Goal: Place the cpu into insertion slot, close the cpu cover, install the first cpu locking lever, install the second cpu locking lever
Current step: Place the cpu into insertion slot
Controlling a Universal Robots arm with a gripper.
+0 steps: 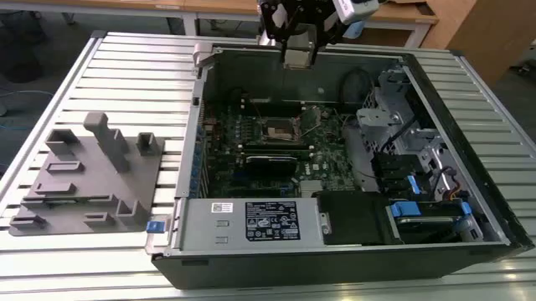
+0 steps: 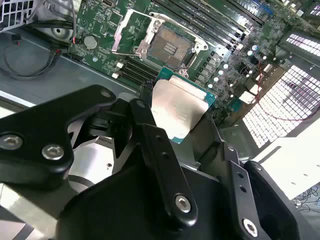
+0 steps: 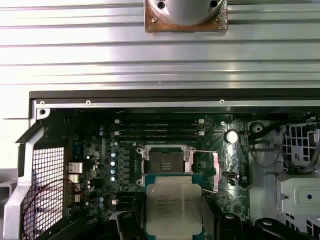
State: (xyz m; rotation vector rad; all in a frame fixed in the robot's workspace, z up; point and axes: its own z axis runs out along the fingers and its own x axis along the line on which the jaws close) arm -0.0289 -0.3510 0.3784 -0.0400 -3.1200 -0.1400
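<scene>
My gripper [image 2: 176,131] is shut on the cpu [image 2: 178,106], a flat square chip with a silvery top and a green rim, clamped between the two black fingers [image 2: 146,126]. In the first wrist view the cpu [image 3: 173,207] hangs above the green board, just short of the insertion slot [image 3: 166,163]. The insertion slot [image 2: 168,47] lies bare, its contact field showing. The cpu cover [image 2: 128,31] is swung open beside it. In the exterior view the gripper [image 1: 299,61] hovers over the far wall of the open computer case, high above the insertion slot [image 1: 280,130].
The case [image 1: 194,125] lies open on a slatted aluminium table [image 1: 125,69]. A grey fixture block [image 1: 84,175] sits at the exterior view's left. A power supply [image 1: 251,221], drive cages [image 1: 402,147] and a black card [image 1: 270,160] surround the board. A thin lever [image 3: 215,172] flanks the socket.
</scene>
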